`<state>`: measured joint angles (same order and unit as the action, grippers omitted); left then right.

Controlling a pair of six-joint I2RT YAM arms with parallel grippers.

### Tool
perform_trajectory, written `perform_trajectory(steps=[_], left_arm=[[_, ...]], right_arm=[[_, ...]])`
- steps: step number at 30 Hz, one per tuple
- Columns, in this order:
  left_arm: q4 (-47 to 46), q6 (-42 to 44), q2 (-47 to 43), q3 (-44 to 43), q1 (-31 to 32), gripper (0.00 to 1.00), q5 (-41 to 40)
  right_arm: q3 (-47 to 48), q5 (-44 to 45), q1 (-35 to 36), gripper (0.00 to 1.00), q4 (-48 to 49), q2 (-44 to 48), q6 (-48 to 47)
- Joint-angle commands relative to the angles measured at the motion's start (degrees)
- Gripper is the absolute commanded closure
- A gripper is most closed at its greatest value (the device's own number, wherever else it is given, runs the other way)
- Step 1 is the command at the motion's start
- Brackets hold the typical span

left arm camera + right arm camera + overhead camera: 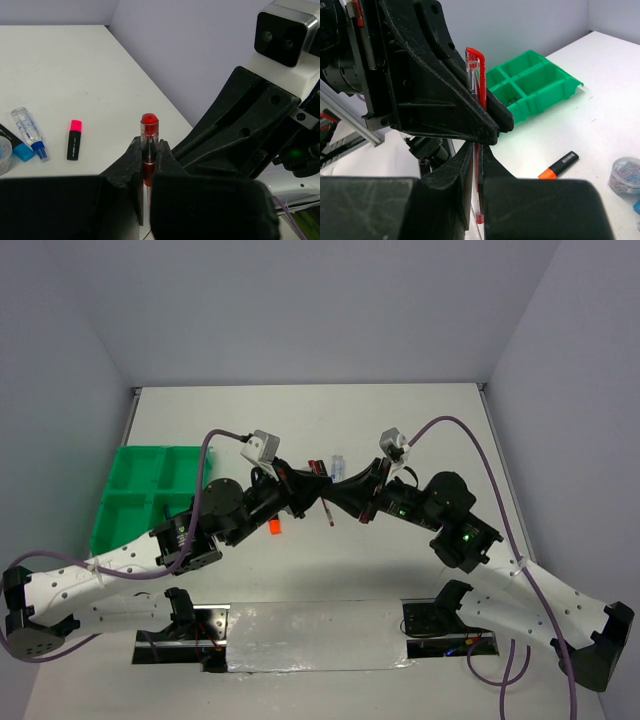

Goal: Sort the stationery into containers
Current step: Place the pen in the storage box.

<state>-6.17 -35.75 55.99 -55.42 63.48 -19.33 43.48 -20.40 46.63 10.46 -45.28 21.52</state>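
The left gripper (149, 147) and right gripper (476, 150) are both clamping one thin red pen (149, 131) lengthwise between them, right of the green tray (542, 104), the left arm reaching from nearer that tray.

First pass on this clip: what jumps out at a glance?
The left gripper and the right gripper meet over the middle of the table, each shut on the same red pen, which looks like a handover. The bright green tray sits at the table's left edge. An orange highlighter lies loose near the grippers.
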Motion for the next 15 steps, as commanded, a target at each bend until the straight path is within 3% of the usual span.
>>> perform_trajectory(steps=[1, 4, 5, 6, 8, 9, 14, 15], left_arm=[[3.5, 1.6, 0.3, -0.5, 0.6, 1.00, 1.7], [4.3, 1.6, 0.1, 0.0, 0.6, 1.00, 1.1], [5.0, 1.5, 0.0, 0.0, 0.6, 1.00, -0.9], [7.0, 1.5, -0.1, -0.2, 0.5, 1.00, -2.4], [10.5, 0.9, -0.6, -0.6, -0.1, 1.00, -8.7], [12.3, 0.3, -0.8, -0.7, -0.7, 1.00, -10.8], [20.2, 0.6, -3.2, 0.3, -9.5, 1.00, -14.1], [21.7, 2.4, -3.1, 0.0, -10.6, 1.00, -18.8]], right_arm=[[0.2, 1.0, 0.3, 1.00, 8.5, 0.8, 0.1], [0.3, 1.7, 0.3, 0.99, 8.1, 0.6, 0.3], [0.3, 2.3, 0.2, 0.88, 7.7, 0.6, 0.3], [0.4, 2.6, 0.2, 0.48, 7.3, 0.5, 0.2], [0.4, 4.0, 0.0, 0.23, 4.7, 0.2, -0.7], [0.0, 4.4, -0.1, 0.03, 4.0, 0.4, -1.0], [-6.6, 5.0, -1.6, 0.00, 4.5, 2.6, -1.0], [-7.1, 6.7, -1.8, 0.00, 3.8, 3.2, -2.1]])
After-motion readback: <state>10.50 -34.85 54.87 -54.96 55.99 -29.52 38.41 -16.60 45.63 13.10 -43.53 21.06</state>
